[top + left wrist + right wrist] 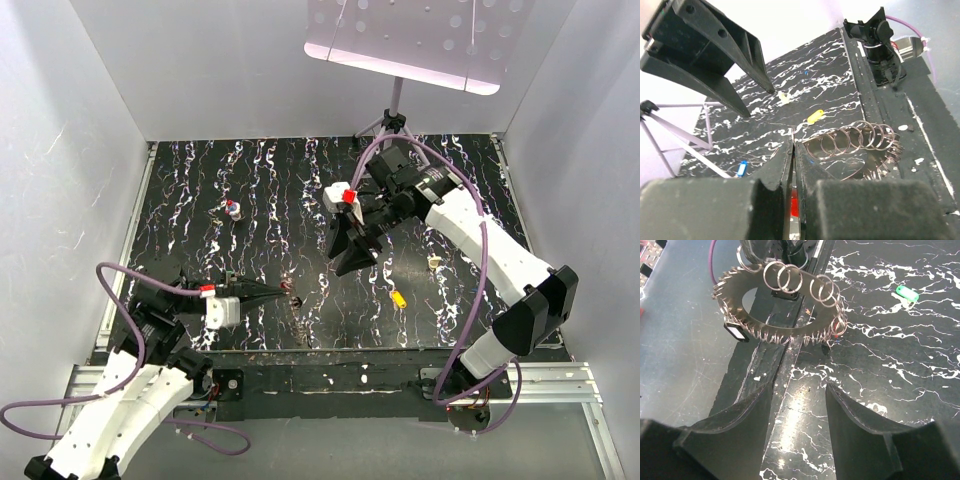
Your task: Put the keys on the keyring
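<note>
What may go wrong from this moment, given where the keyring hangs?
1. The keyring lies at the near edge of the mat, partly over the border strip; a nudge from the shut left gripper may push it off.
2. Its wire loops stick out; the open right gripper, aimed at them, may snag one and drag the ring.

Toothed keyring (pixel 810 322) carries wire loops (pixel 790 277); yellow key (pixel 398 298), green key (pixel 905 291) lie loose.
</note>
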You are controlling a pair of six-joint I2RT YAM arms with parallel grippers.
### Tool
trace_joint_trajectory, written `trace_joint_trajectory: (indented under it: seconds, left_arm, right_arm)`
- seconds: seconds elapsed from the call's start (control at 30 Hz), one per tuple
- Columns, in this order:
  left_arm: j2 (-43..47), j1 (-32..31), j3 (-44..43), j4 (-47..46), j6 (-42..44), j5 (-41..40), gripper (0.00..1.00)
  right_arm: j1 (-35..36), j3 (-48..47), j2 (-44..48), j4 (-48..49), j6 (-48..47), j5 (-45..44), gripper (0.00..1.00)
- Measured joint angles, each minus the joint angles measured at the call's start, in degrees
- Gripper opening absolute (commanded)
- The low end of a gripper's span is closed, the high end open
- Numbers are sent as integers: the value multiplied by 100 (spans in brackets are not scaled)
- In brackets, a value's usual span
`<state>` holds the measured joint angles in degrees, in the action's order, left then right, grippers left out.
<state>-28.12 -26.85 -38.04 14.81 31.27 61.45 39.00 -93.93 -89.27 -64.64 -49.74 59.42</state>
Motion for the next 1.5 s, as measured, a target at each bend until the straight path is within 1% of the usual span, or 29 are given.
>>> trace_joint_trajectory:
  seconds: [0.17,0.37,0.57,0.77,0.9,1.07,1.17,1.3,1.4,1.5]
  left_arm:
    - [79,-2,-223,354,909,-83,0]
    - [181,-321,-238,590,1930,-750,0]
    - [258,-610,-118,691,2468,-1421,0]
    - [256,-699,-68,752,2614,-1711,0]
    - [245,-704,-68,743,2396,-1757,0]
    - [118,-704,-68,678,1351,-1908,0]
    - [55,-704,-68,636,638,-2081,0]
    - [17,-704,-52,632,-48,-2304,0]
    - [79,-704,155,542,-457,-2444,0]
    - [201,-704,428,468,-772,-2553,0]
  right_arm:
    - [-142,46,-4,-13,-22,83,56]
    - [-177,46,-85,-13,-22,122,56]
    - [-177,46,-221,-17,-20,120,56]
    - [-177,46,-249,-31,-22,111,56]
    - [-181,46,-249,-44,-22,59,56]
    - [-306,129,-168,-46,-44,-79,55]
    - [-557,415,136,2,-11,-153,55]
    - [-1126,977,846,168,210,-199,56]
    - [-1578,1456,1344,459,778,-302,73]
    - [-1884,1764,1508,584,1211,-538,75]
